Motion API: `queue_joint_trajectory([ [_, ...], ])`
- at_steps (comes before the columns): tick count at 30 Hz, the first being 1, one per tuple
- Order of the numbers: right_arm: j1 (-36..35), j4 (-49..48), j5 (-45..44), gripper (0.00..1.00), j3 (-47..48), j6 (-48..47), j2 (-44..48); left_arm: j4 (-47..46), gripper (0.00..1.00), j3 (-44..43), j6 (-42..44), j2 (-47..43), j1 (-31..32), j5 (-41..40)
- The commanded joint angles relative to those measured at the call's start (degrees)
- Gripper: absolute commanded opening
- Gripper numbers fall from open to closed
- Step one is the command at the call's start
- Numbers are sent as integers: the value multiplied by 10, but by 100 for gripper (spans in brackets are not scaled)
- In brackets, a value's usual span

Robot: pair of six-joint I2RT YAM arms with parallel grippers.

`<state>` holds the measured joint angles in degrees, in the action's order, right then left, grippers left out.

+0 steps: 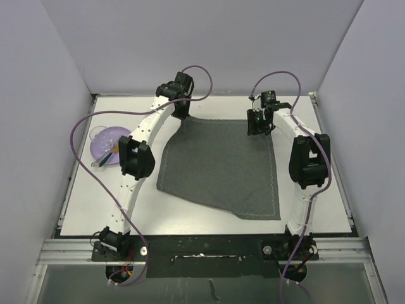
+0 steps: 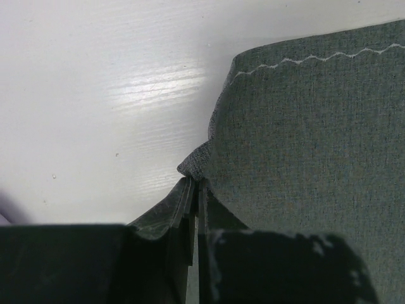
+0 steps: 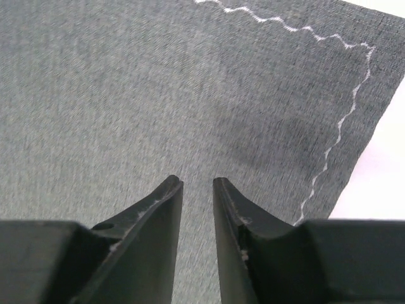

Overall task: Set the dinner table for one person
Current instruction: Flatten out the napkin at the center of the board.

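My left claw (image 2: 194, 190) is clamped tight on one corner of the placemat (image 2: 304, 158). There's a little pinch of weave bunched up right at the tips, and the edge next to it curls up off the dinner table (image 2: 95, 95). My right claw (image 3: 197, 182) hangs over the mat near its other stitched corner, jaws just a narrow gap apart with nothing between them. Can't tell if the tips touch the cloth. The mat is dark grey, coarse woven fabric with a wavy white stitch line running just inside the edge. From overhead it lies skewed across the middle of the frame, my claws at its two upper corners. The dinner table under it is a big flat white rectangle, smooth with a faint sheen. It fills most of the frame and has a metal rail along its bottom edge. At the left of the frame sits a see-through purple plate (image 1: 107, 140).
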<state>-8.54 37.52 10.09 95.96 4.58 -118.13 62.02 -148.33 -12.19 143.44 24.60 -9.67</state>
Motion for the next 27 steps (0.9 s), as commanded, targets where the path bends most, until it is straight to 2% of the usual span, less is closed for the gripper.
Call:
queue_joint_trajectory([
  [1, 14, -32, -3, 25, 45, 6, -37, 1, 0, -3, 13, -1, -11, -8],
  [7, 16, -31, -20, 19, 88, 9, -88, -15, 0, 27, 14, -8, -18, -20],
  [26, 27, 4, -45, 19, 186, 3, -164, -40, 0, 20, 12, 70, -47, -21],
  [27, 27, 3, -45, 19, 186, 3, -167, -39, 8, 19, 11, 72, -48, -30],
])
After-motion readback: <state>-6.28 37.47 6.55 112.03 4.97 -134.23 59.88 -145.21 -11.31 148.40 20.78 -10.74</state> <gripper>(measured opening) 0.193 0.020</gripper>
